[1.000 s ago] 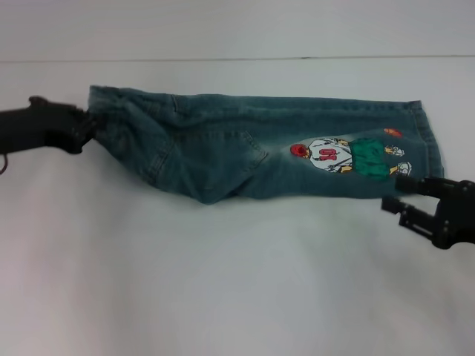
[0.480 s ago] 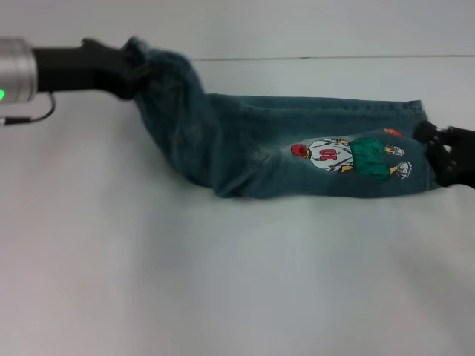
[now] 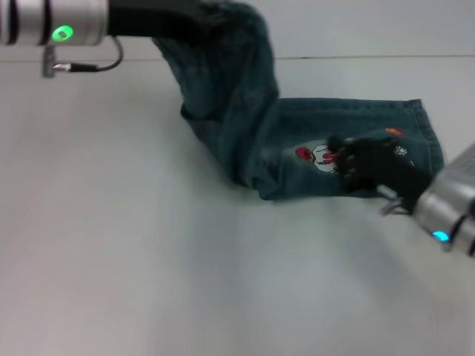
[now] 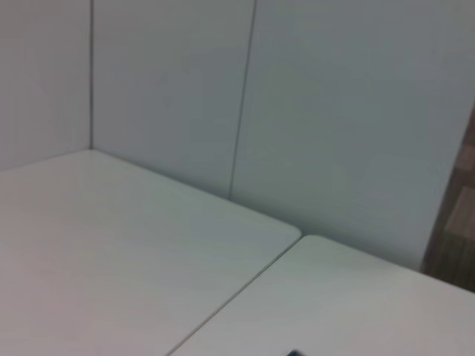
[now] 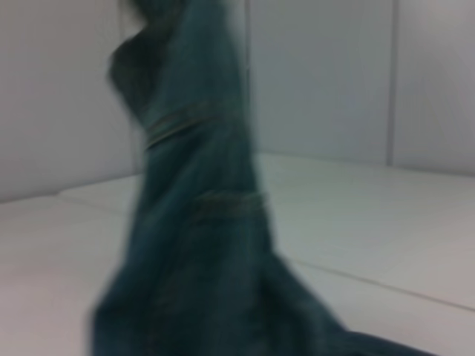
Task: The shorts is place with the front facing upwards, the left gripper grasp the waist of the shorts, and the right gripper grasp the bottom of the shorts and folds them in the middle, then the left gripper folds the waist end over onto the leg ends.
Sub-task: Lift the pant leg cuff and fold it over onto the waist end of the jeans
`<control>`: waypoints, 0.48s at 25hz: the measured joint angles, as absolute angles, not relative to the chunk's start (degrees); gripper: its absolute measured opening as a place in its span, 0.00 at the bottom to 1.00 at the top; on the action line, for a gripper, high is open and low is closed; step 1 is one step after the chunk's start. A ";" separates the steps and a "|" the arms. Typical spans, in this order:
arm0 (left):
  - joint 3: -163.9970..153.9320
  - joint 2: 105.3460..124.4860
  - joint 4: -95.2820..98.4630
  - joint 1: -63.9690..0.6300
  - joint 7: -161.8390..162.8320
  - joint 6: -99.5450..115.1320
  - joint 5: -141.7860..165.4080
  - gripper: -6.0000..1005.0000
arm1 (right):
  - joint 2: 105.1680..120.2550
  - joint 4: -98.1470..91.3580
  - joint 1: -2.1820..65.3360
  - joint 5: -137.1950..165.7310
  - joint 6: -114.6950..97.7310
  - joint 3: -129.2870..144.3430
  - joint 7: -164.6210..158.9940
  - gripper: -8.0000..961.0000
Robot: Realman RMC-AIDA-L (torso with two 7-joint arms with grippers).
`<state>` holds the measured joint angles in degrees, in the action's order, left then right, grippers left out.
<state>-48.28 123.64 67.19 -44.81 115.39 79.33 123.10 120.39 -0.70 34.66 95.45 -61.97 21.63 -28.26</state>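
Looking at the head view, you have the dark blue denim shorts folded lengthwise on the white table, with the leg end lying flat at the centre right of the frame and the waist end lifted high toward the upper middle. Your left gripper sits at the top of the frame, clamped on the raised waist fabric, with its silver wrist ring and a green light at the upper left corner. From there the denim hangs down in a draped column and meets the flat part near the middle of the picture.

Your right gripper rests on top of the flat leg portion, over the embroidered cartoon patch; you cannot tell whether its fingers are apart or together. The patch shows red and white, but any writing on it is covered or too blurred to read. A small orange mark lies near the hem at the right.

In the right wrist view you see the lifted denim standing up with seams across it. The left wrist view gives you only table surface and a pale panelled wall.
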 joint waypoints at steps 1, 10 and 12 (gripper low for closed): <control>-48.83 123.69 67.07 -45.76 116.13 78.98 123.12 0.05 | 120.48 0.60 35.43 95.42 -61.10 21.48 -27.15 0.01; -60.34 124.07 64.08 -51.32 120.37 71.87 122.33 0.05 | 120.79 6.47 40.55 95.34 -54.82 20.13 -23.70 0.01; -61.92 124.12 62.69 -52.66 120.46 70.99 121.71 0.05 | 120.81 7.06 41.45 95.52 -53.57 20.26 -23.73 0.01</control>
